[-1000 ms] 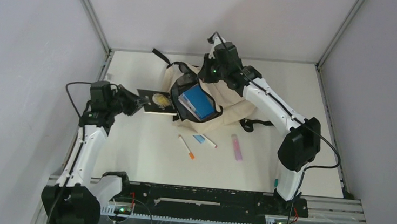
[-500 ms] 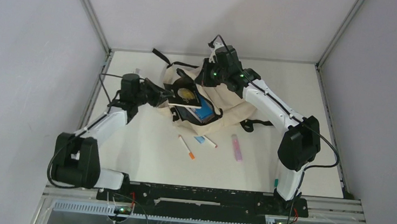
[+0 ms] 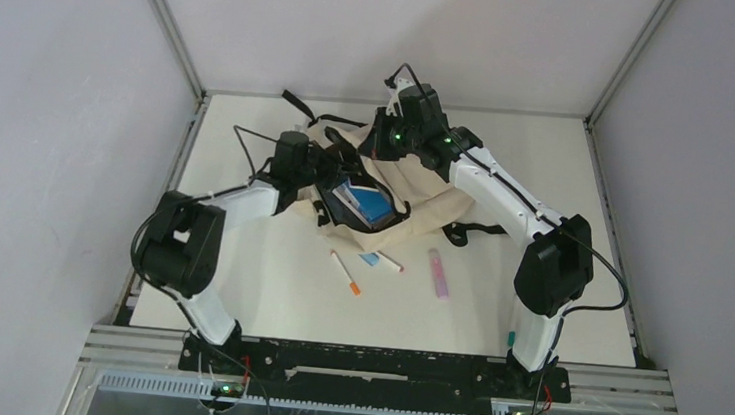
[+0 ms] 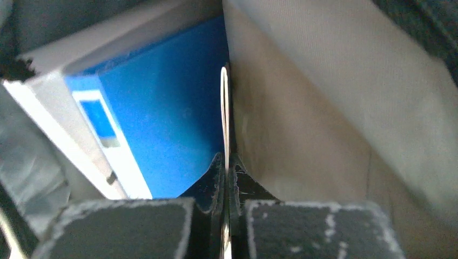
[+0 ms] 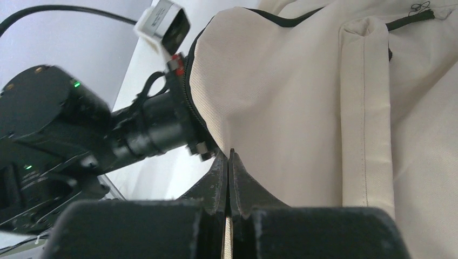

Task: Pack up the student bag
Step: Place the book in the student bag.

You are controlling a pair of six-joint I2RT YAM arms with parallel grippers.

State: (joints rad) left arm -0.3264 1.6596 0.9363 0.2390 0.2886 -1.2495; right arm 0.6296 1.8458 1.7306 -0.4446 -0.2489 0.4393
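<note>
White pen with orange tip (image 3: pixel 346 273) near small blue block (image 3: pixel 368 258); pink bar (image 3: pixel 438 273) well apart on white table (image 3: pixel 236 286).

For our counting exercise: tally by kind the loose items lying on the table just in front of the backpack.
White pens: 2
Small blue item: 1
Pink stick-shaped item: 1
Total: 4

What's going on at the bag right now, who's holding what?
The right gripper pinches the student bag at its rim, holding it open. The left gripper is inside the opening, shut on a thin flat item seen edge-on, beside the blue book. Two pens and a pink item lie on the table, unpacked.
</note>
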